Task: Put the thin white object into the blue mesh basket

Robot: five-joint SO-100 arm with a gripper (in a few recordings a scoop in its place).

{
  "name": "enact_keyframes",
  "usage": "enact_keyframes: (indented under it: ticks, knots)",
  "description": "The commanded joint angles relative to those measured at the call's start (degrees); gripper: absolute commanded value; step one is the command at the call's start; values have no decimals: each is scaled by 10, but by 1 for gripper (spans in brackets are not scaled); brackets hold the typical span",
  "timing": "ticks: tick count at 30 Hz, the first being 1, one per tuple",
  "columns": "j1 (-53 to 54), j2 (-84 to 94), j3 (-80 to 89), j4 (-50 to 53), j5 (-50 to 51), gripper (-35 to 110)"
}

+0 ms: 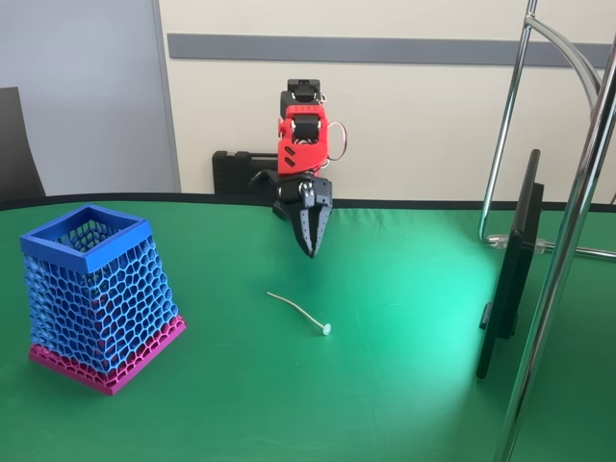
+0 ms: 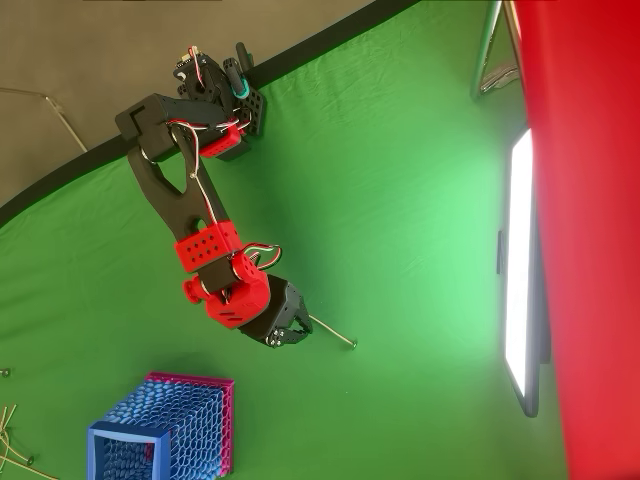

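The thin white object (image 1: pixel 297 312) lies flat on the green cloth near the middle, its small round disc at the right end; in the overhead view the thin white object (image 2: pixel 333 333) runs out from under the gripper toward the right. My gripper (image 1: pixel 310 250) points down, hanging above the cloth just behind the stick's left end, with its dark fingers closed to a point and nothing between them. From overhead the gripper (image 2: pixel 283 336) covers that end. The blue mesh basket (image 1: pixel 87 241) stands upright at the left on its pink base; in the overhead view the basket (image 2: pixel 125 435) is at the bottom left.
A dark monitor (image 1: pixel 510 269) stands edge-on at the right, next to shiny metal stand tubes (image 1: pixel 568 241). A black block (image 1: pixel 236 173) sits behind the arm's base. Several more thin sticks (image 2: pixel 15 430) lie at the overhead view's lower left edge. A blurred red bar (image 2: pixel 590 250) blocks that view's right side.
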Motion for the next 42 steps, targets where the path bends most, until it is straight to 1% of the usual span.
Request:
enact_keyframes:
  ticks: [1, 3, 8, 11, 20, 24, 31, 42]
  knots:
    - [-11, -17, -36, 3, 39, 1]
    - [-19, -47, -54, 3, 58, 1]
    - [-24, -124, -124, 7, 60, 1]
    - [-24, -152, -154, 7, 61, 7]
    - [-13, -203, -189, 4, 84, 14]
    - [-8, -227, -207, 4, 84, 11]
    - [-11, -264, -241, 4, 77, 13]
    - [-10, -302, -307, 45, 68, 13]
